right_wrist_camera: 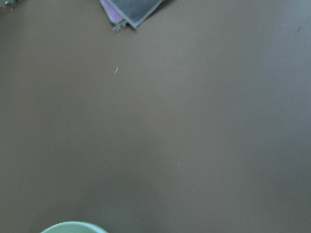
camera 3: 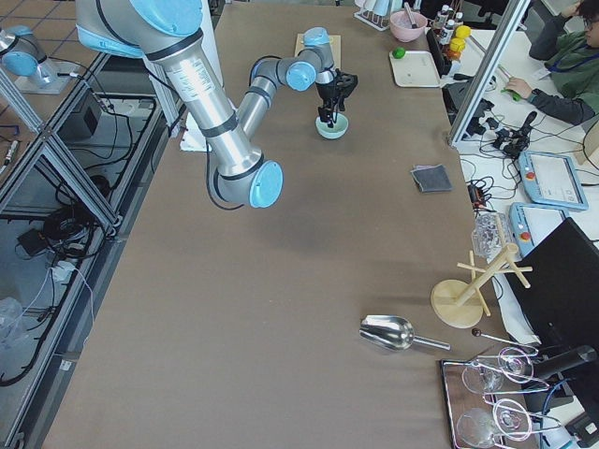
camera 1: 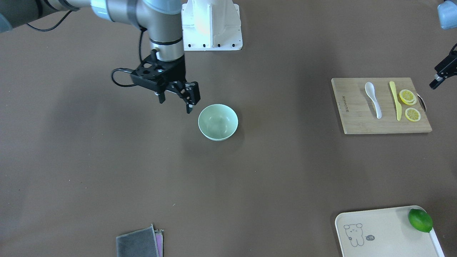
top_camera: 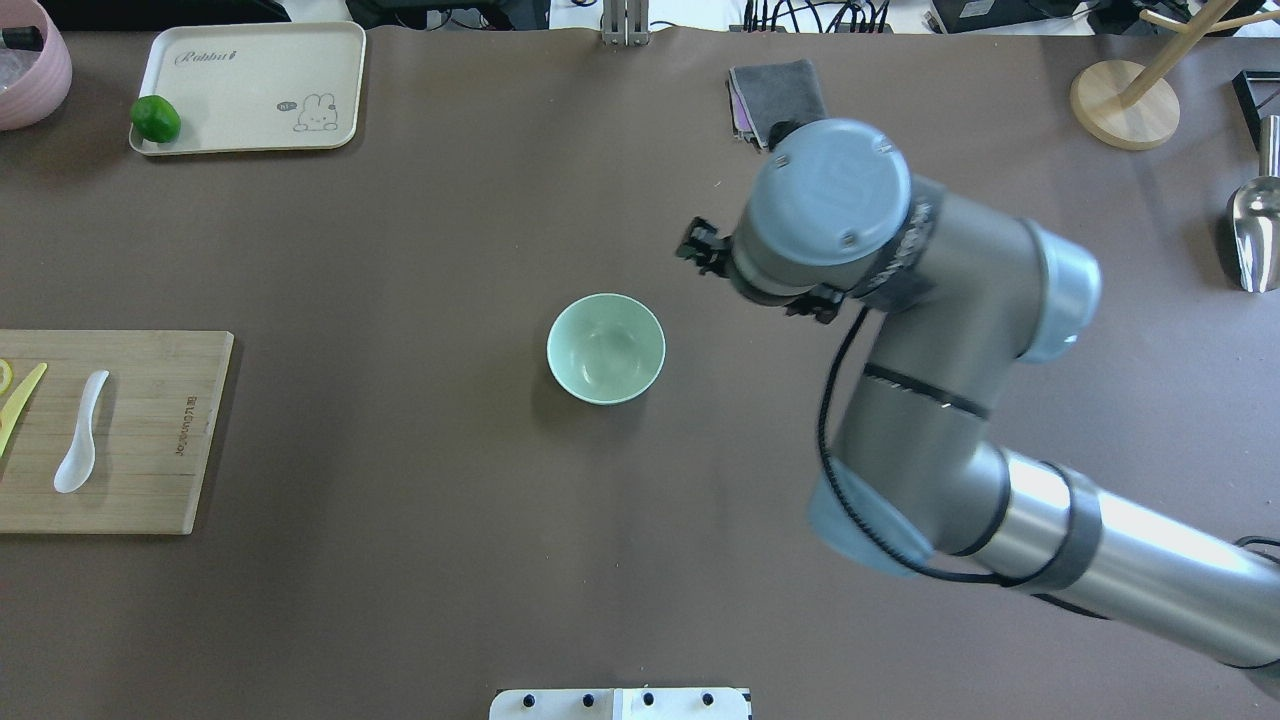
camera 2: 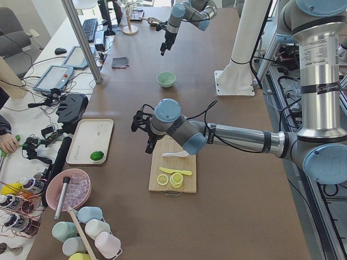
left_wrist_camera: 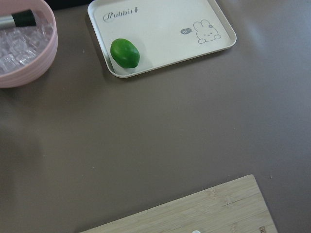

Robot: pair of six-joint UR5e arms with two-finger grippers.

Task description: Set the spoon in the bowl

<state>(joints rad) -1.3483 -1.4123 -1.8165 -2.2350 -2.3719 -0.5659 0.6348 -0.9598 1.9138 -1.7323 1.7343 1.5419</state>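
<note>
**Table [camera 1: 250, 185] stock, all places read off the bowl**

1. Bowl [camera 1: 217, 122]: pale green, upright, approx. mid-table. I see nothing inside it.
2. Spoon [camera 1: 373, 99]: white, well apart from bowl on robot's L side. It lies flat on the cutting board [camera 1: 357, 117], scoop end toward the robot base. Nothing grips it.
3. Knife [camera 1: 395, 100]: slim, yellow, on the same board, just beyond the spoon from the bowl and roughly parallel to it.
4. Lemon slices [camera 1: 407, 96]: on the board's far edge from the bowl, beside the knife.
5. R hand [camera 1: 175, 106]: raised on bowl's R side and near it, no contact. Fingers are spread and empty.
6. L hand [camera 1: 441, 75]: far off bowl's L side, past the board. The fingers are apart.
7. Tray [camera 1: 378, 232]: cream, operator side, L of bowl. A lime [camera 1: 420, 220] sits at its corner.
8. Cloth [camera 1: 137, 242]: grey, folded, operator side, R of bowl.
</note>
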